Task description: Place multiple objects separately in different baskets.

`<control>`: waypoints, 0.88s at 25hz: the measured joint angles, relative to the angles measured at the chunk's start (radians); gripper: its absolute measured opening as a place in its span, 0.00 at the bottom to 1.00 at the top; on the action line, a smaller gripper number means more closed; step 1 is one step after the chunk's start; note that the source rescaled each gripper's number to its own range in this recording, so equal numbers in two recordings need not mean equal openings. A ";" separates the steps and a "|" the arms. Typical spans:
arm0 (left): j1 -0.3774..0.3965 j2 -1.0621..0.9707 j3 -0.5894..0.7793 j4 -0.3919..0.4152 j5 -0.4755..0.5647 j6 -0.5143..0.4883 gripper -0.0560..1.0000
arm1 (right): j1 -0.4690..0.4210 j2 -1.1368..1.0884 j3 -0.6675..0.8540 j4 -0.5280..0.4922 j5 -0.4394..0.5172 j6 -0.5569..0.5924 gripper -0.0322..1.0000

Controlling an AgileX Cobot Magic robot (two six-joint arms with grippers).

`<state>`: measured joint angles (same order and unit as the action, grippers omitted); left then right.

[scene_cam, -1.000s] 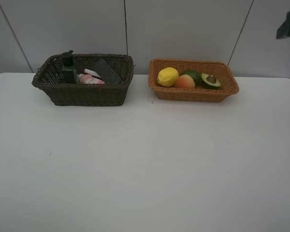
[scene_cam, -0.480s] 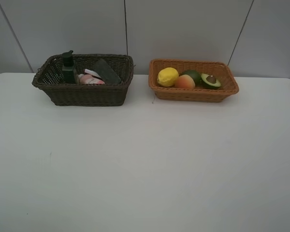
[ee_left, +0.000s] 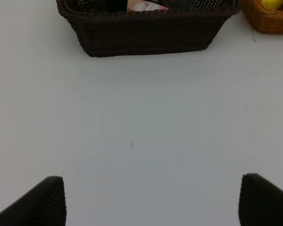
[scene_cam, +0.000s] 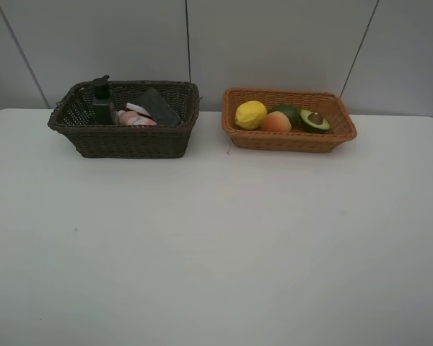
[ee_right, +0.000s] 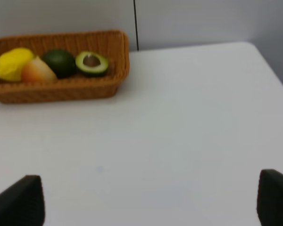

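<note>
Two woven wicker baskets face you on the white table (scene_cam: 216,245). You see the dark brown, deeper basket (scene_cam: 130,140) half-hiding a dark green pump bottle (scene_cam: 102,101), a pink bottle (scene_cam: 133,119), a black eraser (scene_cam: 159,105) and a white marker (scene_cam: 137,109). The shallow orange-tan basket (scene_cam: 289,140) holds a yellow lemon (scene_cam: 250,114), a peach (scene_cam: 276,122), a partly covered green whole avocado and a halved avocado (scene_cam: 315,121). Left gripper (ee_left: 151,200) and right gripper (ee_right: 151,200) are spread wide and empty, with only ribbed fingertips visible.

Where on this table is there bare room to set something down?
The white table is bare everywhere in front of the dark brown basket and the orange basket, plus a narrow strip between them. Both baskets are crowded; the orange one holds four fruits.
</note>
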<state>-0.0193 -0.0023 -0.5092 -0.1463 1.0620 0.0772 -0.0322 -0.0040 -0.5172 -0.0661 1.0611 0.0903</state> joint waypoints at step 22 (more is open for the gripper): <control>0.000 0.000 0.000 0.000 0.000 0.000 0.91 | 0.000 0.000 0.008 0.036 0.002 -0.044 0.99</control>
<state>-0.0193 -0.0023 -0.5092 -0.1463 1.0620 0.0772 -0.0322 -0.0040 -0.5089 -0.0306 1.0628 0.0467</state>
